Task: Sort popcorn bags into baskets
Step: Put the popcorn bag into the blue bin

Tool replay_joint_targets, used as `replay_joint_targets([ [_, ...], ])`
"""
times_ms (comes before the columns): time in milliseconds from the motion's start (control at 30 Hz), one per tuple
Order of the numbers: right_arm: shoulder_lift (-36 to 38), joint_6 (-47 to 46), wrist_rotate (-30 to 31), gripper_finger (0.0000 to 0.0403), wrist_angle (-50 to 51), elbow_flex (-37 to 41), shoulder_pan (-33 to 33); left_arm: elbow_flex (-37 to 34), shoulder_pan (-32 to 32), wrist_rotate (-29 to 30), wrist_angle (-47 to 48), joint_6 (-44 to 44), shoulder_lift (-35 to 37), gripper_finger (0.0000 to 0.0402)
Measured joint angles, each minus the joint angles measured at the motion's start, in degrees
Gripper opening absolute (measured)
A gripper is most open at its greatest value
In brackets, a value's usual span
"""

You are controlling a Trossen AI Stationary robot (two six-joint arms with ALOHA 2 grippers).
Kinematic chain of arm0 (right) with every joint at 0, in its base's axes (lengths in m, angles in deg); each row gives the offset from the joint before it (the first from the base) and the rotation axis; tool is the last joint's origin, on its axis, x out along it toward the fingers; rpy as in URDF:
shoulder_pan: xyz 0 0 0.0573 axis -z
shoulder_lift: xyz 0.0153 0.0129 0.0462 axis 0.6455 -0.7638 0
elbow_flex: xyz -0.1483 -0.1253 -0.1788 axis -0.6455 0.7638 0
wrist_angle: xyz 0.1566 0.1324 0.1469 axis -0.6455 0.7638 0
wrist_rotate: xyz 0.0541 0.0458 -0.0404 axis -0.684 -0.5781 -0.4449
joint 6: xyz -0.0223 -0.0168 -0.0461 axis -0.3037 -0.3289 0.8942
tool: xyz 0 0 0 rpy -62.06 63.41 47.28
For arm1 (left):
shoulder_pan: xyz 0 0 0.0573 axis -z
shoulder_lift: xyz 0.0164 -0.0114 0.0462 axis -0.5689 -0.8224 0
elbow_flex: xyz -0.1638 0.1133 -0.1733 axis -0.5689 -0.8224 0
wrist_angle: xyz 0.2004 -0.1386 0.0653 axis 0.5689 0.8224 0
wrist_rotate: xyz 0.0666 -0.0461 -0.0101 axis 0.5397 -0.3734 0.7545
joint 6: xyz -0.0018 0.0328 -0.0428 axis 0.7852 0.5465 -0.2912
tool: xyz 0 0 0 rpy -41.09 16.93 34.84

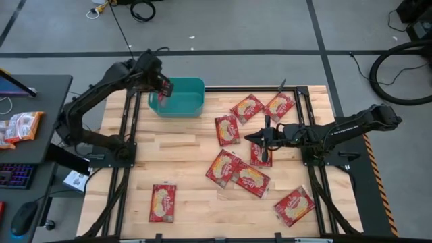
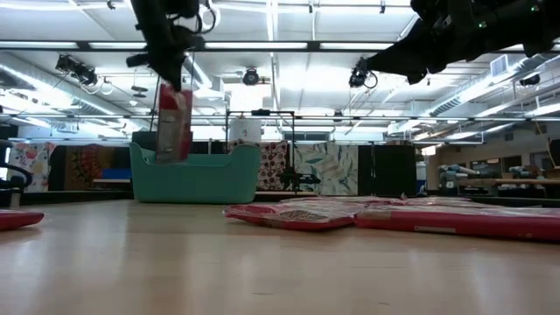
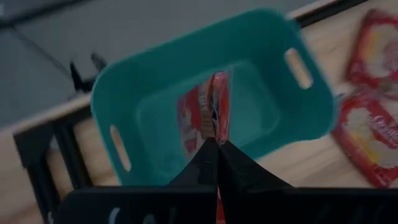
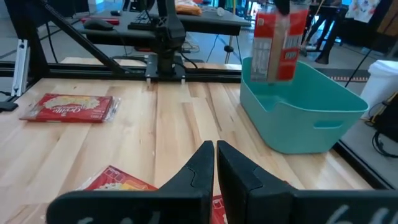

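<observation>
The teal basket stands at the table's far left. My left gripper hovers over the basket's left part, shut on one red popcorn bag, which the right wrist view also shows as a popcorn bag above the basket. Several more popcorn bags lie flat on the wood, among them one at the centre and one near the front left. My right gripper hangs shut over the central bags with nothing between its fingers. My left gripper pinches the bag's upper edge between its two fingers, which come from above and slant down. The bag hangs upright and edge-on below them, clear of the table. Its lower end is about level with the basket's rim.
Black frame rails run along the table's sides. A dark side desk at the left carries orange-and-white packets, a keyboard and a mouse. Bare wood lies in front of the basket and along the near left.
</observation>
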Motion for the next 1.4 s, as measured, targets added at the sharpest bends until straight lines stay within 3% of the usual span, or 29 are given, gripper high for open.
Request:
replay_joint_targets([
  [367, 0.00, 0.77, -1.53, 0.0024, -0.02, 0.00, 0.00, 0.00, -4.00, -3.16, 2.16, -3.17, -7.60, 0.0001],
  [900, 0.00, 0.69, -1.68, 0.0024, 0.02, 0.00, 0.00, 0.02, -3.64, -1.01, 1.32, -8.43, -16.22, 0.0002],
  [1133, 0.00, 0.69, -1.68, 0.0024, 0.02, 0.02, 0.00, 0.00, -2.21, -1.33, -6.93, -12.08, -16.96, 0.0036],
  [1400, 0.00, 0.69, -2.62, 0.0024, 0.02, 0.02, 0.00, -0.02, 1.70, -1.35, -14.48, -7.49, -16.96, 0.0086],
])
